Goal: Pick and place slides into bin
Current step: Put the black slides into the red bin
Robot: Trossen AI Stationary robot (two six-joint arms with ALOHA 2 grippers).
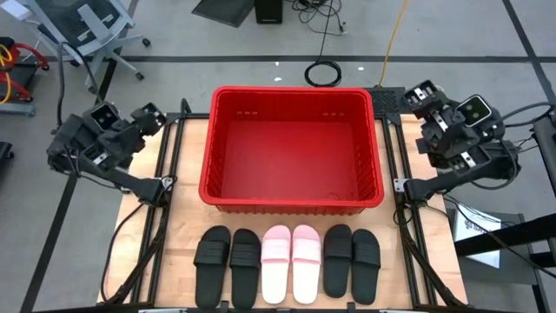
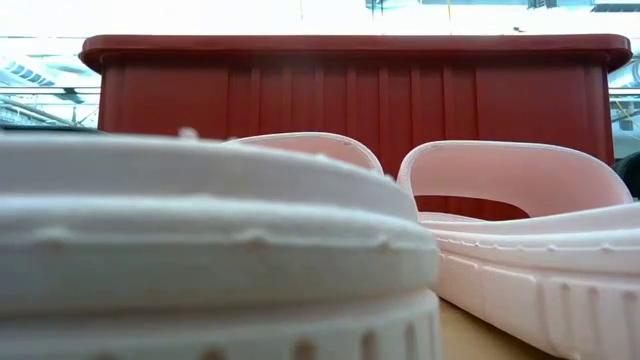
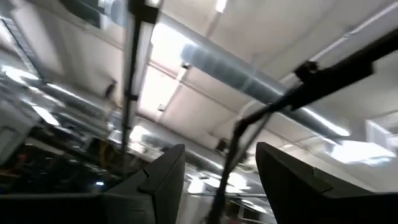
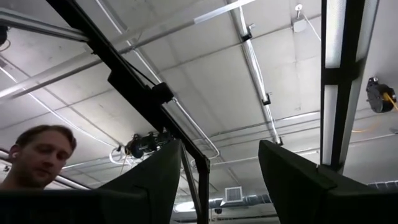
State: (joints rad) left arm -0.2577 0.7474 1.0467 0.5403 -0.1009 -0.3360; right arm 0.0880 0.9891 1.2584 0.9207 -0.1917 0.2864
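Observation:
Six slides lie flat on their soles in a row along the table's near edge: two black (image 1: 225, 263) at the left, two pale pink-white (image 1: 290, 262) in the middle, two black (image 1: 352, 260) at the right. The pink pair fills the low view (image 2: 520, 230). The red bin (image 1: 291, 148) stands on the table behind them and shows in the low view (image 2: 350, 90). My left gripper (image 1: 149, 116) is folded back at the table's far left, open and empty; its fingers point up at the ceiling (image 3: 217, 180). My right gripper (image 1: 419, 97) is folded back at the far right, open and empty (image 4: 217, 180).
The wooden table top (image 1: 174, 235) has bare room on both sides of the bin. Black frame rails (image 1: 165, 187) run along the left and right sides. A person shows in the right wrist view (image 4: 37, 155), beyond the table.

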